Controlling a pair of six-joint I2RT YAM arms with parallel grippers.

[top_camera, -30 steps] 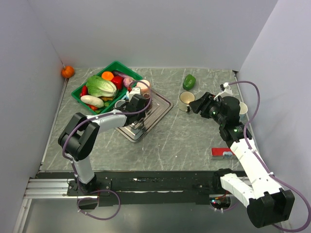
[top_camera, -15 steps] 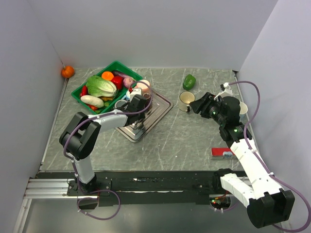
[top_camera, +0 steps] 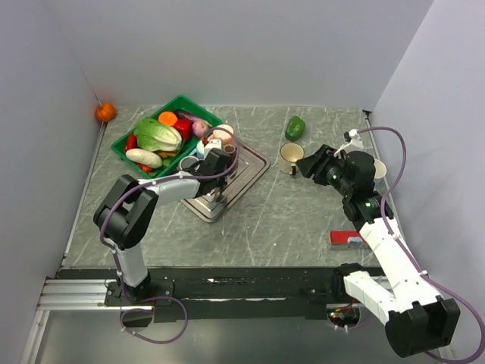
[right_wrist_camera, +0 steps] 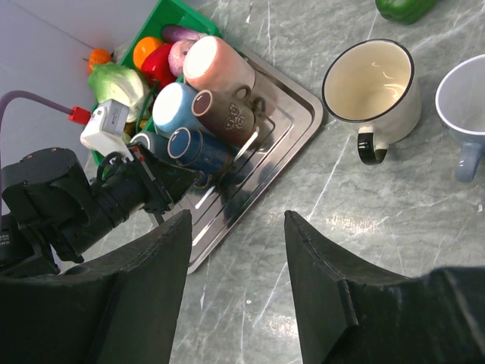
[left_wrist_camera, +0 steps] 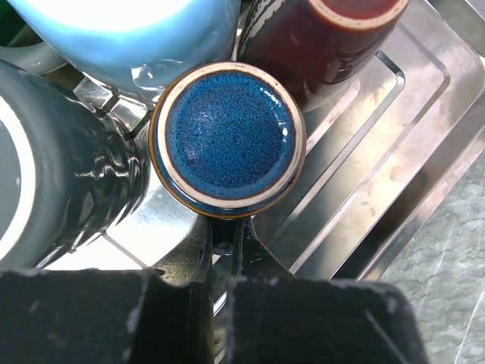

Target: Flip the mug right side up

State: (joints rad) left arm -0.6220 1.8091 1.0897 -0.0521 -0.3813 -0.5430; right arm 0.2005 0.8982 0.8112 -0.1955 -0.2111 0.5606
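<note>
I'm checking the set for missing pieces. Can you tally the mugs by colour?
Pink mug: 1
Light blue mug: 1
Brown mug: 1
Dark blue mug: 1
Dark grey mug: 1
Cream mug: 1
Pale grey mug: 1
Total: 7

From my seat, the tray (left_wrist_camera: 394, 129) lies left of centre on the bench (top_camera: 288, 220), with the crate (right_wrist_camera: 173, 10) of vegetables just behind and left of it. The mug (left_wrist_camera: 227, 136) stands bottom-up on the tray, pressed among other mugs (right_wrist_camera: 216, 68), with my left tool (left_wrist_camera: 223, 246) at its near side. Over to the right, a pepper (top_camera: 295, 127) lies behind an upright cup (top_camera: 291, 158), and another cup (right_wrist_camera: 462, 102) stands to that cup's right.
</note>
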